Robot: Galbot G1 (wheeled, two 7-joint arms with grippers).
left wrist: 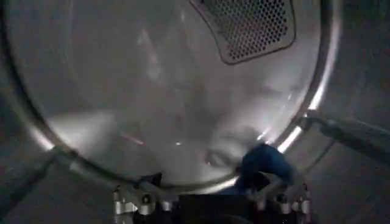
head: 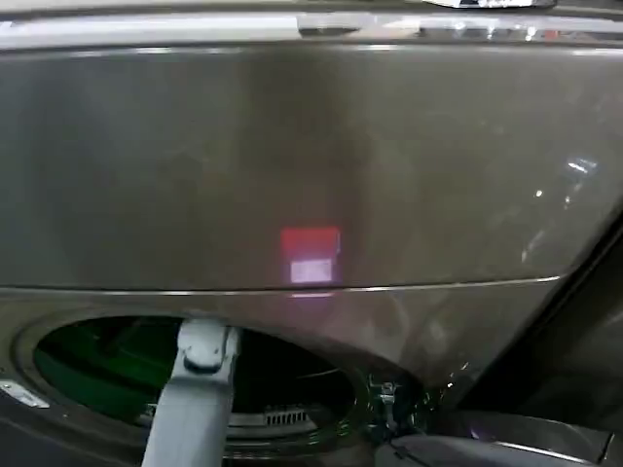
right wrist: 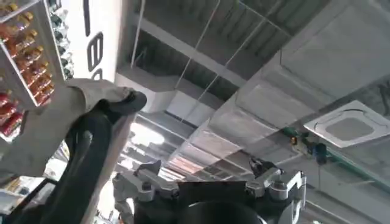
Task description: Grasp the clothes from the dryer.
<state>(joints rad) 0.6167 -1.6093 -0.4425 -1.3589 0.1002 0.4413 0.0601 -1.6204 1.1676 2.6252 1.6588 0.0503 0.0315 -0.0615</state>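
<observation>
Left gripper (left wrist: 210,198) inside the dryer (head: 311,165) drum, not yet touching the clothes (left wrist: 263,165).

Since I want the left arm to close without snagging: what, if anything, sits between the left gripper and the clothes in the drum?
Nothing visible does. In the left wrist view the left gripper is inside the dryer drum, and the blue clothes lie farther in, beyond its right finger, with only bare drum wall around them.
</observation>
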